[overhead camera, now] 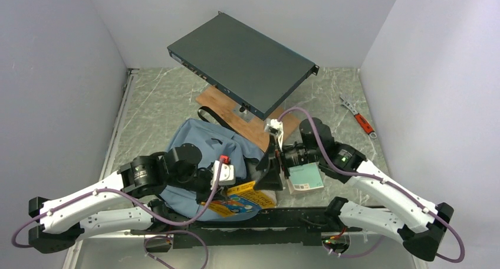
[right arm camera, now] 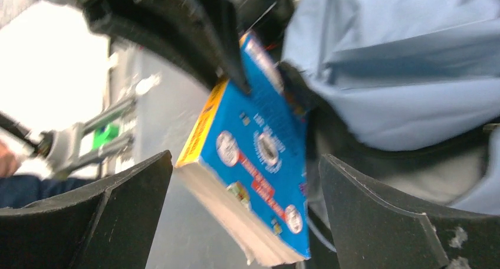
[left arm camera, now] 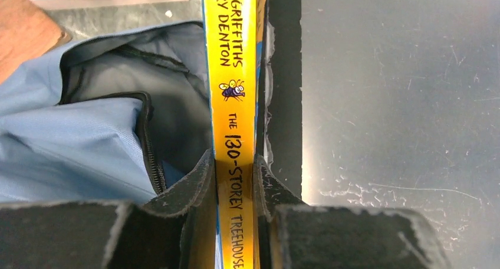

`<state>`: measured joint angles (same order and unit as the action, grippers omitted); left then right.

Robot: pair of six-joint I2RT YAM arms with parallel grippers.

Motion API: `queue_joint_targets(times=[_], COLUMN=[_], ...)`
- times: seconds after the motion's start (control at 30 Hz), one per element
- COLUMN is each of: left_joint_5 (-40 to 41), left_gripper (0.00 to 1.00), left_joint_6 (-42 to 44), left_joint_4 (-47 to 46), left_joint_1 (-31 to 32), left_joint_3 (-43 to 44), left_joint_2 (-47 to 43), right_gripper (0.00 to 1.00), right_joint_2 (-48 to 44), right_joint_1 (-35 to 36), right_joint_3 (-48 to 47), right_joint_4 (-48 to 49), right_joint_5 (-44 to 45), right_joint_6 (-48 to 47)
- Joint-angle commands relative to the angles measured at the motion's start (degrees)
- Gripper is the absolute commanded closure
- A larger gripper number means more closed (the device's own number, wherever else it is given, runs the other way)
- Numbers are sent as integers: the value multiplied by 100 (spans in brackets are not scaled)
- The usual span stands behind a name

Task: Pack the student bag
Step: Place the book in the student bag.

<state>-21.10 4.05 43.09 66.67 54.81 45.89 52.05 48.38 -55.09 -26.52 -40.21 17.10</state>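
The student bag [overhead camera: 191,157], a light blue-grey backpack, lies left of centre with its dark-lined mouth [left arm camera: 124,86] open. My left gripper [left arm camera: 234,174] is shut on the yellow spine of a paperback, "The 130-Storey Treehouse" [left arm camera: 236,98]. It holds the book on edge at the bag's mouth, near the front edge [overhead camera: 243,199]. My right gripper [right arm camera: 244,186] is open. Its fingers [right arm camera: 132,192] stand wide on either side of the book's free end [right arm camera: 259,157], whose cover is blue, and I see no contact. In the top view the right gripper [overhead camera: 270,173] sits just right of the book.
A teal book [overhead camera: 305,177] lies flat by the right arm. A dark flat metal box [overhead camera: 242,59] rests tilted over a wooden board [overhead camera: 233,112] behind the bag. A red-handled wrench [overhead camera: 359,118] lies far right. A black rail [left arm camera: 286,86] runs along the table's front.
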Motion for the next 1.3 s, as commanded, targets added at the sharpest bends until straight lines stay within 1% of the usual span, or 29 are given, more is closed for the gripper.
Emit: queue_joint_targets(times=[0.0, 0.03, 0.07, 0.2, 0.23, 0.3, 0.37, 0.53, 0.57, 0.6, 0.67, 0.7, 0.77, 0.8, 0.87, 0.93, 0.97, 1.0, 1.07, 1.1, 1.17, 1.27], left_joint_5=[-166, -159, -147, -70, -99, -257, -438, -649, -682, -717, -741, -673, -242, 60, 688, 1440, 1888, 2154, 2560, 2594, 2158, 1228], left_gripper=[100, 100, 100, 100, 100, 100, 100, 100, 100, 100, 100, 100, 100, 97, 58, 20, 5, 1, 0, 0, 0, 0], left_joint_6=[416, 394, 364, 316, 330, 348, 366, 394, 388, 375, 326, 298, 133, 33, -284, -770, -995, -1232, -1634, -1806, -1965, -2181], left_joint_4=[-238, -265, -299, -300, -304, -375, -420, -384, -376, -372, -363, -355, -354, -334, -284, -250, -222, -191, -154, -182, -415, -839], left_joint_1=[-233, -268, -302, -446, -494, -626, -777, -994, -1020, -1060, -1100, -1122, -1166, -1204, -1289, -1357, -1397, -1443, -1520, -1534, -1527, -1497], left_joint_3=[576, 574, 556, 507, 492, 439, 425, 436, 432, 424, 455, 478, 546, 600, 684, 713, 720, 716, 654, 588, 299, -15], left_joint_2=[4, 14, 23, 86, 82, 35, -3, 7, 20, 36, 87, 107, 149, 168, 207, 226, 227, 228, 243, 263, 334, 579], right_gripper=[3, 2, 2, 1, 1, 4, 10, 33, 39, 54, 87, 100, 100, 100, 100, 100, 100, 100, 100, 100, 100, 100], right_joint_2=[-289, -294, -285, -330, -284, -63, 199, 615, 629, 638, 614, 575, 444, 353, 103, -210, -458, -707, -1246, -1512, -1950, -2315], right_joint_1=[10, -6, -14, -21, -14, -13, 14, 246, 270, 276, 273, 269, 270, 269, 260, 249, 243, 242, 242, 242, 242, 245], right_joint_3=[386, 305, 253, 413, 416, 413, 454, 596, 622, 645, 676, 694, 734, 756, 796, 773, 741, 686, 556, 442, 175, -392], right_joint_4=[977, 804, 756, 1294, 1123, 773, 632, 963, 1032, 1059, 969, 834, 534, 367, -42, -511, -734, -937, -1278, -1411, -1715, -2283], right_joint_5=[-1306, -993, -929, -1213, -1180, -1123, -1167, -1356, -1327, -1278, -1007, -811, -274, 71, 993, 1483, 1628, 1814, 2199, 2349, 2696, 3634], right_joint_6=[336, 296, 316, 603, 445, 154, 3, -37, -29, -30, -52, -51, 52, 139, 462, 741, 847, 986, 1200, 1250, 1311, 1472])
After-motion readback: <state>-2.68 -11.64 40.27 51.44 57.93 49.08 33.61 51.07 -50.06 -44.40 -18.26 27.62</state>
